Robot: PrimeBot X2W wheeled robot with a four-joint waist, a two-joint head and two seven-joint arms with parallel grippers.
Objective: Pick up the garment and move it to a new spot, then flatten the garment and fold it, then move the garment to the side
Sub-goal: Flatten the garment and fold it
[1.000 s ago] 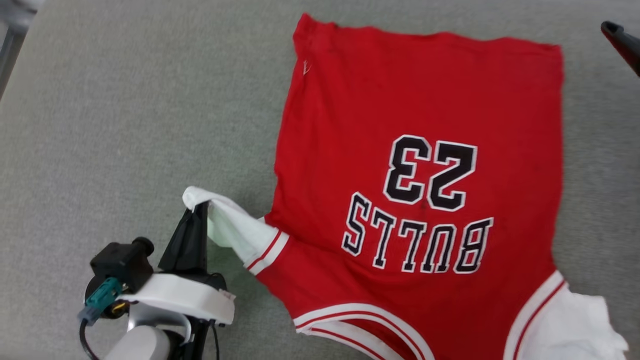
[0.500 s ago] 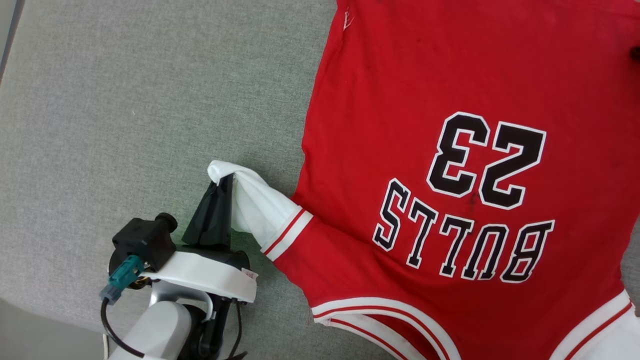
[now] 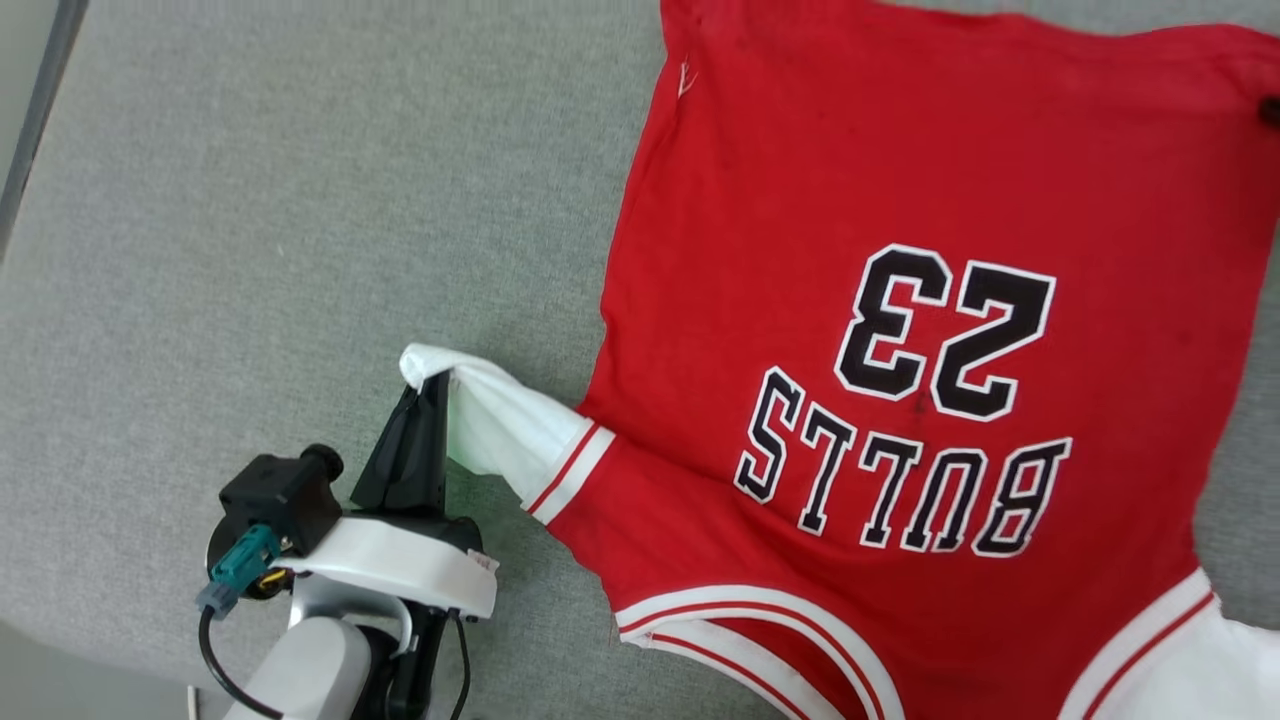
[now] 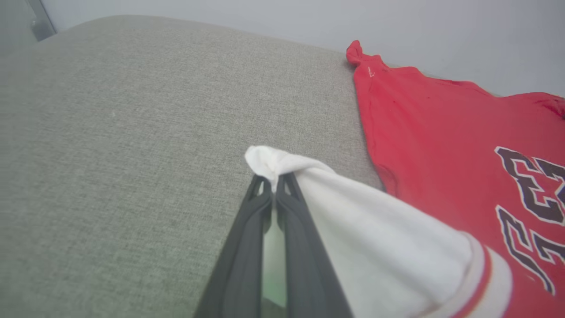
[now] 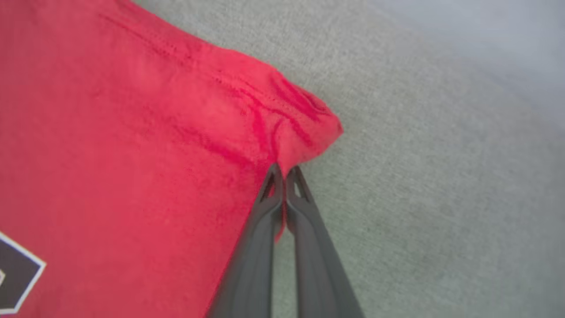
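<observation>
The garment (image 3: 900,180), a red jersey with "BULLS 23" lettering facing up, lies spread on the grey fabric surface (image 3: 250,250), hem far, collar near. My left gripper (image 3: 432,378) is shut on the tip of its white sleeve (image 3: 500,425), lifting that sleeve off the surface; the left wrist view shows the pinch at the left gripper (image 4: 274,180) with the sleeve (image 4: 375,238) trailing right. In the right wrist view my right gripper (image 5: 284,170) is shut on the bunched far hem corner of the garment (image 5: 304,128). A dark fingertip (image 3: 1270,108) shows at the head view's right edge.
Bare grey fabric stretches left of the garment. The surface's left edge (image 3: 40,110) runs along the head view's top left, and its near edge shows at the lower left. A pale wall (image 4: 309,17) stands behind the surface.
The head camera has shifted, so the whole scene sits differently. The right gripper, apart from the garment a second ago, now pinches the far hem corner. The left keeps its hold on the sleeve.
</observation>
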